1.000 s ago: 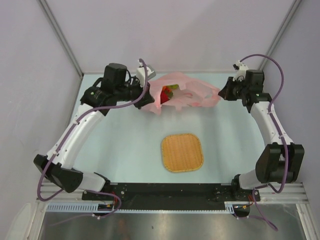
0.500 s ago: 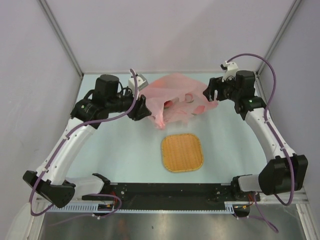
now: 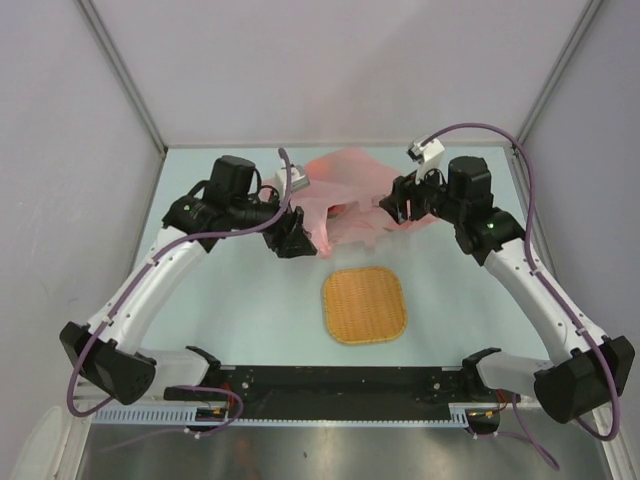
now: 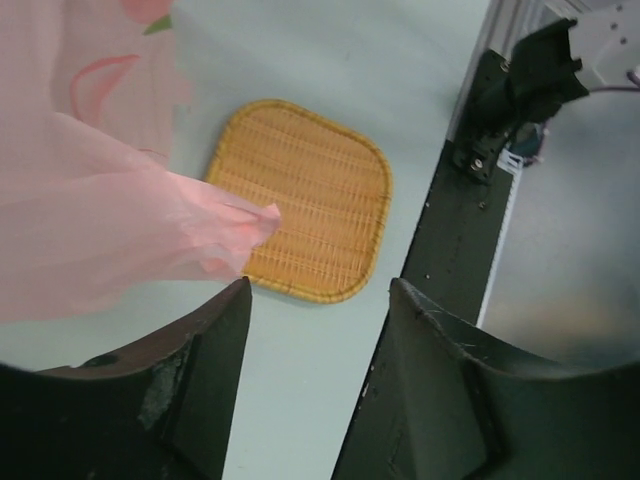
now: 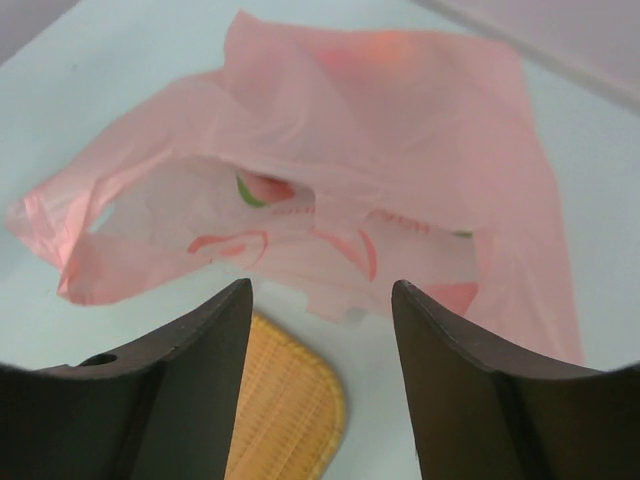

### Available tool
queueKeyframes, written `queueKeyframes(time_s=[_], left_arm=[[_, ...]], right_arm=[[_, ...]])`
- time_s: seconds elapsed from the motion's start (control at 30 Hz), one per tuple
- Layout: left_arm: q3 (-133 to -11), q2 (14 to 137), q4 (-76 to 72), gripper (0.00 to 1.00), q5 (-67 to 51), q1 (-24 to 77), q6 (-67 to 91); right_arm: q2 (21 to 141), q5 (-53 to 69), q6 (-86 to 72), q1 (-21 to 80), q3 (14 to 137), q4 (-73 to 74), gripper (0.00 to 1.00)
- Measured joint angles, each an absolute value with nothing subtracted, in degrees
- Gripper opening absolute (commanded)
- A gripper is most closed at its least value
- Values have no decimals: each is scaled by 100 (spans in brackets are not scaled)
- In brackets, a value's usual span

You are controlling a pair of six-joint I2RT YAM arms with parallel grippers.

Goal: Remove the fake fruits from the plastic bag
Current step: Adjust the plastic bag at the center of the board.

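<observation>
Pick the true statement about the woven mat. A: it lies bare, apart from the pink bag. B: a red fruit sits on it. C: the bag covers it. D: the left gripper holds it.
A: the top view shows the woven mat lying bare, with open surface between it and the plastic bag.

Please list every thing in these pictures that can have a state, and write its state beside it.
Left gripper: open, nothing between its fingers.
Right gripper: open, nothing between its fingers.
Pink translucent crinkly plastic bag: crumpled, between the two grippers.
Small glossy plastic fake fruits: none out; a reddish shape shows through the bag.
Square woven orange-tan mat: lying flat, nothing on it.
</observation>
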State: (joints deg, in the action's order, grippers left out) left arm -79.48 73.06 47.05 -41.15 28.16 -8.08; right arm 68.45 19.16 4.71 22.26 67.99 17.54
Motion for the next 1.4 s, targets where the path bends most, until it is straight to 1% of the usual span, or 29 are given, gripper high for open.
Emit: queueKeyframes(time_s=[0.07, 0.1, 0.13, 0.17, 0.2, 0.23, 0.27, 0.37, 0.47, 0.53, 0.57, 0.6, 0.67, 0.7, 0.73, 0.9, 1.1, 1.23, 1.3, 1.33, 1.4], left_arm=[[-7738, 7347, 4626, 63, -4445, 2821, -871], [-7636, 7389, 4598, 67, -4576, 2827, -875], [-7548, 7430, 4536, 77, -4663, 2840, -847], [-7393, 7481, 4370, 82, -4696, 2869, -773], [-7279, 7513, 4259, 94, -4692, 2886, -718], [-7113, 7540, 4084, 98, -4646, 2917, -580], [-6973, 7564, 3948, 100, -4554, 2954, -484], [-6897, 7780, 3621, 100, -4195, 3087, -73], [-7220, 8263, 3393, 100, -3607, 3183, 351], [-7588, 8637, 3330, 90, -3087, 3227, 600], [-7749, 8785, 3295, 83, -2838, 3247, 696], [-7874, 8897, 3264, 62, -2628, 3251, 770], [-7992, 8997, 3199, 38, -2379, 3251, 869], [-8003, 9008, 3166, 11, -2283, 3253, 888], [-8003, 9011, 3166, 0, -2246, 3258, 888], [-7747, 8781, 3140, 0, -2311, 3275, 744], [-7155, 7607, 3575, 0, -2998, 3251, 340], [-7076, 6807, 3872, 0, -3074, 3236, -189], [-6897, 6464, 3885, 3, -3076, 3162, -368], [-6812, 6388, 3894, 3, -3068, 3109, -412], [-6602, 6342, 3872, 1, -3020, 2943, -410]], right_arm=[[6875, 2038, 447, 2226, 6643, 1905, 51], [6925, 2126, 436, 2226, 6600, 1970, 48], [6989, 2198, 423, 2228, 6573, 1999, 47], [7118, 2344, 399, 2235, 6560, 2034, 47], [7192, 2394, 395, 2239, 6558, 2036, 47], [7345, 2517, 344, 2252, 6556, 2034, 47], [7428, 2574, 320, 2261, 6552, 2029, 47], [7743, 2746, 204, 2279, 6545, 1977, 47], [7931, 2797, 43, 2285, 6543, 1813, 47], [7961, 2799, -32, 2285, 6536, 1787, 47], [7961, 2801, -56, 2287, 6536, 1785, 47], [7961, 2810, -75, 2287, 6530, 1763, 48], [7959, 2816, -95, 2300, 6488, 1695, 48], [7959, 2814, -95, 2305, 6449, 1669, 48], [7959, 2812, -93, 2316, 6405, 1643, 48], [7968, 2731, -84, 2416, 6333, 1474, 46], [8326, 2449, 78, 2961, 6333, 934, 44], [8927, 2215, 132, 3616, 6333, 528, 43], [9251, 2126, 139, 3903, 6333, 381, 40], [9391, 2104, 172, 4007, 6335, 344, 35], [9561, 2152, 281, 4108, 6388, 502, 32]])
